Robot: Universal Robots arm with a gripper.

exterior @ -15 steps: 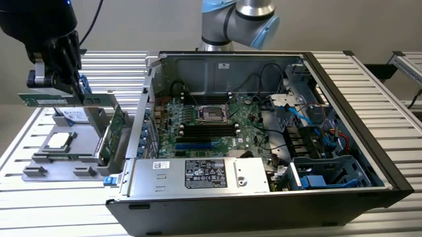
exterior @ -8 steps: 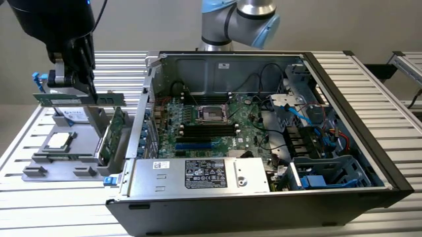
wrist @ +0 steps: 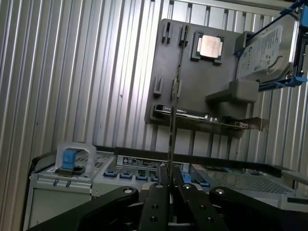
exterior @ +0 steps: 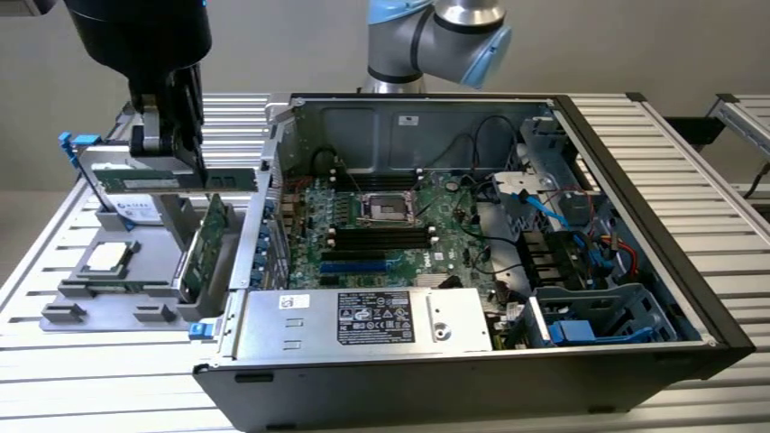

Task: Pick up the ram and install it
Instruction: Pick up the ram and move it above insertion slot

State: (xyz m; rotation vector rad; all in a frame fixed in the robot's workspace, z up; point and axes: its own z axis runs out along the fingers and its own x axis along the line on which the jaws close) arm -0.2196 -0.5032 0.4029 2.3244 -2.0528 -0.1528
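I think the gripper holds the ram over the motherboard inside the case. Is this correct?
Not quite. The gripper holds the ram over the gray holder, beside the case at the exterior view's left, not over the motherboard. The exterior view shows it.

text: none can be read | white label [exterior: 374,317] on grey metal power-supply box [exterior: 272,339]: print seen, too small

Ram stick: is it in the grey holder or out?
Out: the claw grips the ram stick, holding it above the grey holder.
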